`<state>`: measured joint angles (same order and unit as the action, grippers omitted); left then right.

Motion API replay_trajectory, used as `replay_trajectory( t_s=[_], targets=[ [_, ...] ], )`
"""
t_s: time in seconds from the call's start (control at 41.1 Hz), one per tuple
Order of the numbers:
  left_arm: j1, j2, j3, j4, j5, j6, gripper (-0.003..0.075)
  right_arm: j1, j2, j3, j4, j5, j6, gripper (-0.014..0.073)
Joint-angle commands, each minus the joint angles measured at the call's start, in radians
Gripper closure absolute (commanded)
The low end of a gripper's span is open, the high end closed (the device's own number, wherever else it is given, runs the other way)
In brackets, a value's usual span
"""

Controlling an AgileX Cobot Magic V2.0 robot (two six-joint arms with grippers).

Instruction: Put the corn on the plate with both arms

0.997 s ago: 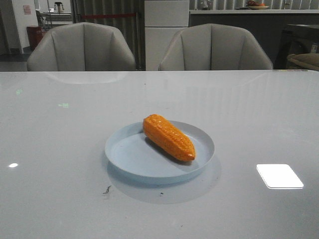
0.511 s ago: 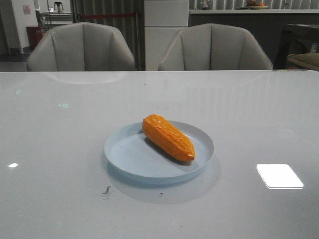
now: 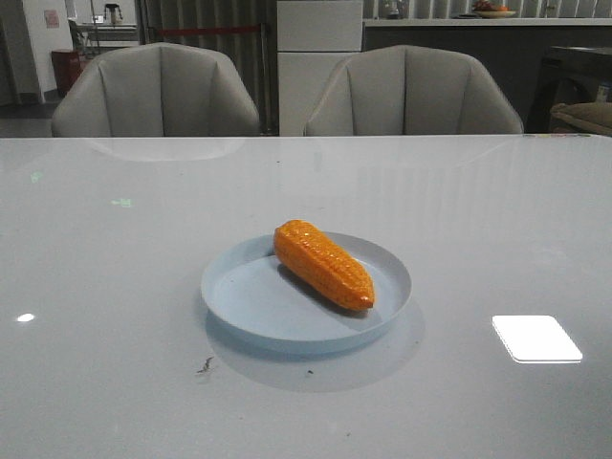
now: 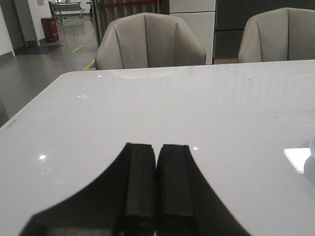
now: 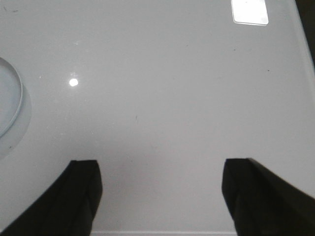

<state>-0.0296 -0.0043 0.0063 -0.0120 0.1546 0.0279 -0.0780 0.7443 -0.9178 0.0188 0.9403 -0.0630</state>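
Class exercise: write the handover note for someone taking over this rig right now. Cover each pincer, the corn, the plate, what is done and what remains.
Left pincer: shut, empty, over bare table.
Right pincer: open wide, empty, beside the plate's edge.
Corn: lying diagonally in the plate, thick end on the far rim.
Done: corn is on the plate, both arms clear of it.
Left: nothing apparent; perhaps park the arms.

Table [image 3: 115, 287] open around plate [image 3: 249, 306].
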Motion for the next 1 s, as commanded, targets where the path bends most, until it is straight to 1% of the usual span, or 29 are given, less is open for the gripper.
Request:
replay_trajectory(
  t_s=[0.0, 0.073, 0.097, 0.17, 0.219, 0.341, 0.414, 0.511, 0.632, 0.803, 0.827, 0.851, 0.973],
  targets=[
    [0.002, -0.009, 0.002, -0.011, -0.079, -0.001, 0.0631, -0.004, -0.049, 0.025, -0.019, -0.153, -0.003, 0.0053],
    [0.002, -0.009, 0.002, -0.011, -0.079, -0.001, 0.0631, 0.0, -0.097, 0.093, 0.005, -0.263, -0.003, 0.0149],
    [0.002, -0.009, 0.002, -0.011, -0.079, -0.001, 0.0631, 0.001, -0.118, 0.118, 0.018, -0.299, -0.003, 0.0193],
    [0.002, -0.009, 0.002, -0.011, -0.079, -0.001, 0.0631, 0.003, -0.185, 0.221, 0.056, -0.425, -0.003, 0.0313],
    [0.002, -0.009, 0.002, -0.011, -0.079, -0.001, 0.0631, 0.014, -0.225, 0.29, 0.069, -0.485, -0.003, 0.0373],
    [0.002, -0.009, 0.002, -0.011, -0.079, -0.001, 0.0631, 0.062, -0.363, 0.444, 0.04, -0.619, -0.003, 0.0552],
    [0.002, -0.009, 0.002, -0.011, -0.079, -0.001, 0.0631, 0.092, -0.437, 0.52, 0.01, -0.661, -0.003, 0.0528],
    [0.002, -0.009, 0.002, -0.011, -0.079, -0.001, 0.0631, 0.123, -0.531, 0.632, -0.044, -0.726, -0.003, 0.0529],
    [0.002, -0.009, 0.002, -0.011, -0.079, -0.001, 0.0631, 0.142, -0.62, 0.766, -0.034, -0.8, 0.003, 0.0529],
    [0.002, -0.009, 0.002, -0.011, -0.079, -0.001, 0.0631, 0.148, -0.73, 0.937, -0.012, -0.947, 0.004, 0.0529],
    [0.002, -0.009, 0.002, -0.011, -0.079, -0.001, 0.0631, 0.148, -0.751, 0.929, -0.012, -0.885, 0.004, 0.0529],
    [0.002, -0.009, 0.002, -0.011, -0.079, -0.001, 0.0631, 0.148, -0.773, 0.926, -0.012, -0.862, 0.004, 0.0529],
    [0.002, -0.009, 0.002, -0.011, -0.079, -0.001, 0.0631, 0.148, -0.773, 0.931, -0.012, -0.83, 0.004, 0.0529]
  ],
)
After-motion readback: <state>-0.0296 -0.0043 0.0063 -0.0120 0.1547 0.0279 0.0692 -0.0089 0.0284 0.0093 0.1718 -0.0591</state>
